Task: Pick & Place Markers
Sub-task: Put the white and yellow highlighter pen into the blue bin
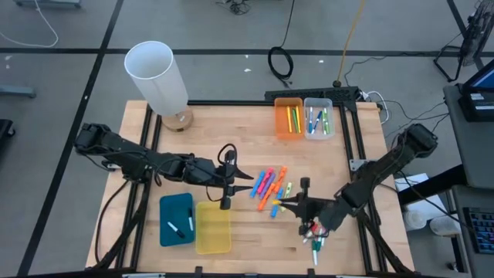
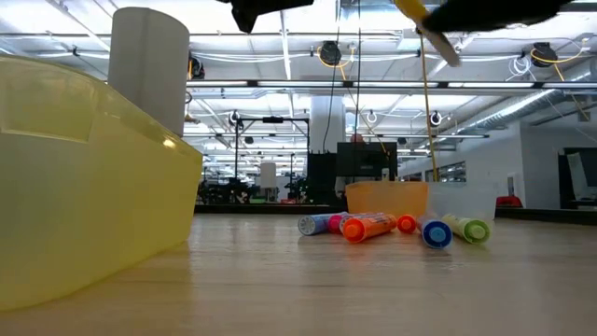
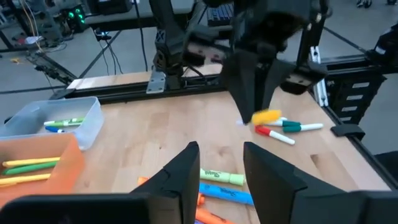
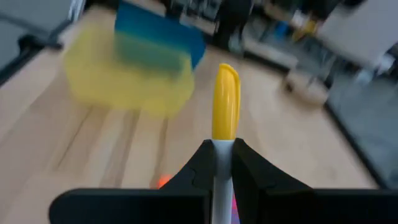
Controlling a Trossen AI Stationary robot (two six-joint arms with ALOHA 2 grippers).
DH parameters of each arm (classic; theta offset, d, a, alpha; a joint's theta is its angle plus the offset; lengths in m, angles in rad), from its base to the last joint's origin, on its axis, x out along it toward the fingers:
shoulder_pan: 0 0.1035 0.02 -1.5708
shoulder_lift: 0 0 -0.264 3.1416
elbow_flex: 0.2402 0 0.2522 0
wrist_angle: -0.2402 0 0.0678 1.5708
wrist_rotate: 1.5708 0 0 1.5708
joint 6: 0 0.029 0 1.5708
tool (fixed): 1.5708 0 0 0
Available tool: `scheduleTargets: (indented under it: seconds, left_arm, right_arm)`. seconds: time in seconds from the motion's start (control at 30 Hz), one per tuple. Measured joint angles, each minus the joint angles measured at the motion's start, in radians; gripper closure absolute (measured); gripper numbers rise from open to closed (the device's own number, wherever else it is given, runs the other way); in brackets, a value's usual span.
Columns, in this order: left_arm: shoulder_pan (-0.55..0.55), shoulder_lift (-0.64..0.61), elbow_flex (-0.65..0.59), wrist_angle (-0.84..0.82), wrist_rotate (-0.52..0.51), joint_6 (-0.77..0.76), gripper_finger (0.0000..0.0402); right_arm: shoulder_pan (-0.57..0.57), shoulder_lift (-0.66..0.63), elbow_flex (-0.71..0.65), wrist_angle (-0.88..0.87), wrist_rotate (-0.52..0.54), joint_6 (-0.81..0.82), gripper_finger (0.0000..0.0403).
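My right pincer (image 4: 222,155) is clamped on a yellow-capped marker (image 4: 226,106), its long axis in line with the fingers, cap pointing toward the yellow bin (image 1: 212,227) at nine o'clock; my left pincer (image 3: 221,165) hangs partly open, empty.

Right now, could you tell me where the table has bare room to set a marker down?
Bare wood lies between the white cylinder and the orange bin. It is crowded around the marker pile and by the yellow bin.

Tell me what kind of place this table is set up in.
Most likely a robotics lab or workshop. A wooden table stands in a metal frame on a bare floor strewn with cables, and beyond it runs a wide hall with ceiling strip lights and equipment racks.
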Motion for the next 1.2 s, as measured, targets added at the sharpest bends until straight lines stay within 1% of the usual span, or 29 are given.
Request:
scheduleTargets:
  seconds: [0.13, 0.2, 0.3, 0.4, 0.47, 0.53, 0.63, 0.7, 0.77, 0.83, 0.97, 1.1, 1.2]
  left_arm:
    - [0.001, 0.007, -0.001, 0.036, 0.0, 0.02, 0.0269]
    - [0.003, 0.015, 0.0, 0.044, 0.003, 0.0, 0.0258]
    - [0.004, 0.016, -0.001, 0.056, 0.02, -0.003, 0.0227]
    - [0.007, 0.014, 0.0, 0.076, -0.007, 0.017, 0.0181]
    - [0.008, 0.016, 0.0, 0.106, -0.005, 0.018, 0.0153]
    - [0.012, 0.041, 0.001, 0.18, -0.001, 0.015, 0.013]
    - [0.01, 0.082, -0.002, 0.241, 0.006, 0.028, 0.0109]
    - [0.015, 0.125, 0.002, 0.321, 0.009, 0.051, 0.0102]
    - [0.018, 0.156, -0.001, 0.365, 0.009, 0.099, 0.0099]
    - [0.019, 0.191, -0.001, 0.452, 0.01, 0.146, 0.01]
    - [0.021, 0.232, 0.001, 0.587, 0.023, 0.216, 0.0108]
    - [0.029, 0.238, 0.0, 0.603, 0.048, 0.223, 0.0121]
    - [0.038, 0.236, 0.0, 0.604, 0.058, 0.17, 0.013]
  right_arm:
    - [-0.061, -0.02, -0.089, 0.321, -0.006, -0.211, 0.0383]
    - [-0.098, -0.025, -0.126, 0.45, -0.047, -0.283, 0.0383]
    - [-0.148, -0.025, -0.167, 0.598, -0.146, -0.32, 0.0383]
    - [-0.197, -0.025, -0.2, 0.695, -0.25, -0.31, 0.0383]
    - [-0.224, -0.024, -0.216, 0.735, -0.3, -0.289, 0.0383]
    - [-0.24, -0.024, -0.221, 0.757, -0.327, -0.268, 0.0383]
    - [-0.248, -0.02, -0.222, 0.773, -0.345, -0.265, 0.0383]
    - [-0.248, -0.017, -0.223, 0.78, -0.345, -0.274, 0.0383]
    - [-0.248, -0.017, -0.223, 0.797, -0.345, -0.287, 0.0383]
    - [-0.248, -0.018, -0.223, 0.8, -0.345, -0.303, 0.0383]
    - [-0.249, -0.018, -0.223, 0.806, -0.345, -0.324, 0.0383]
    - [-0.251, -0.018, -0.223, 0.805, -0.345, -0.325, 0.0383]
    - [-0.251, -0.018, -0.223, 0.813, -0.346, -0.322, 0.0383]
